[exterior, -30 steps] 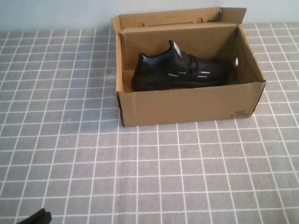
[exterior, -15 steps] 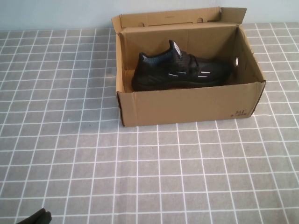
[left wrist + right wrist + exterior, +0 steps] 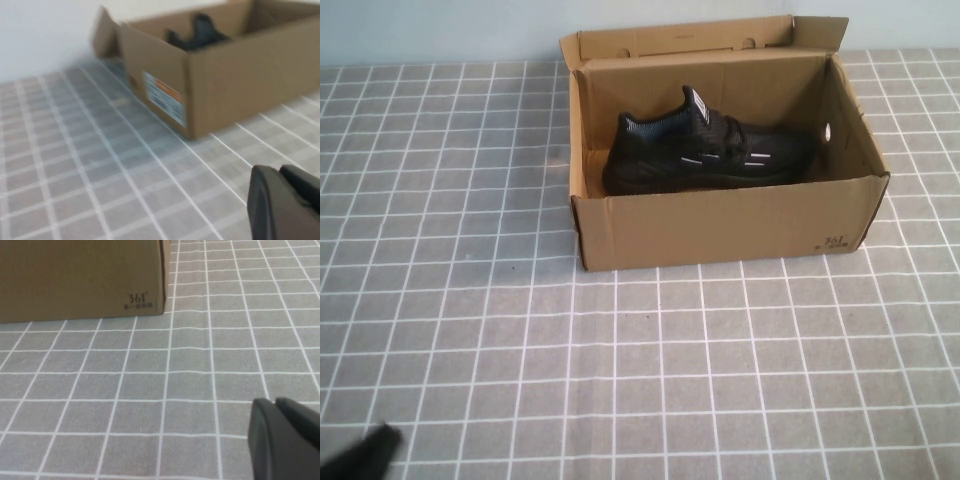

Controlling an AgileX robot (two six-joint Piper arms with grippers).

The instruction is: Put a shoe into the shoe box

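A grey tabletop (image 3: 470, 300) covered in a cloth of white grid lines filled most of the high view, with a pale blue wall (image 3: 430, 30) along the top edge. On it, in the upper centre, sat the shoe box (image 3: 720, 228), brown corrugated cardboard with upright flaps, a round hole in its right wall and small print at its lower right corner. Inside lay the shoe (image 3: 705, 155), black mesh with white dashes, toe towards the right. The left tool (image 3: 360, 458) was a dark blur in the lower left corner; the right tool (image 3: 285, 437) showed only in its wrist view, low over the cloth. For both, the fingers were together.
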